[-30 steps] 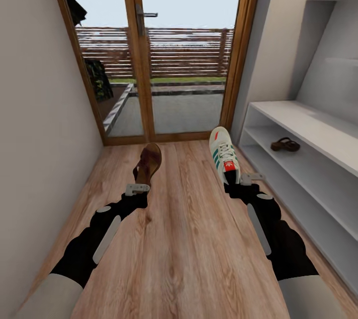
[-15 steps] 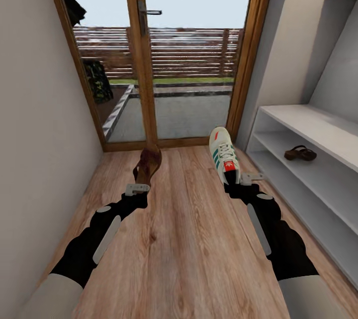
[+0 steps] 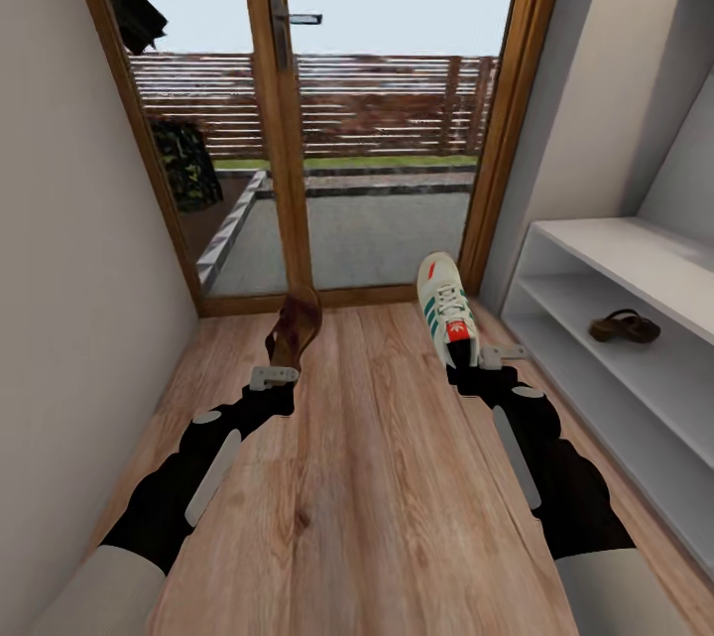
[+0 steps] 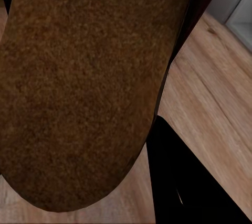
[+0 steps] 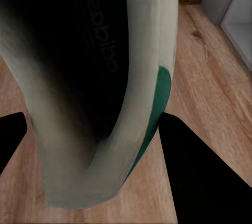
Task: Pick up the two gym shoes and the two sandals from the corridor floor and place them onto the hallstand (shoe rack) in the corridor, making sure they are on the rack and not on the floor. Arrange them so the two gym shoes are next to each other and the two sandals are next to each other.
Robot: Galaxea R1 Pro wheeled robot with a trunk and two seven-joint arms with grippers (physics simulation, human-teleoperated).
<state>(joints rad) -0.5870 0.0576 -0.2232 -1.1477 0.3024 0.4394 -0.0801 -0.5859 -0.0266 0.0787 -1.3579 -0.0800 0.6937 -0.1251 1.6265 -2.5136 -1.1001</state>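
Left end effector (image 3: 274, 377) gripping brown sandal (image 3: 295, 326), right end effector (image 3: 474, 365) gripping green-striped white sneaker (image 3: 444, 308)

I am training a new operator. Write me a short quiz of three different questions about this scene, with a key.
1. True or false: the left tool holds a white sneaker.
2. Which shelf of the rack carries the sandal on the rack? A) flat top B) open shelf under the top C) floor
3. Fill in: the right tool grips the gym shoe at its ____ end.

Key: 1 false, it holds the brown sandal; 2 B; 3 heel.
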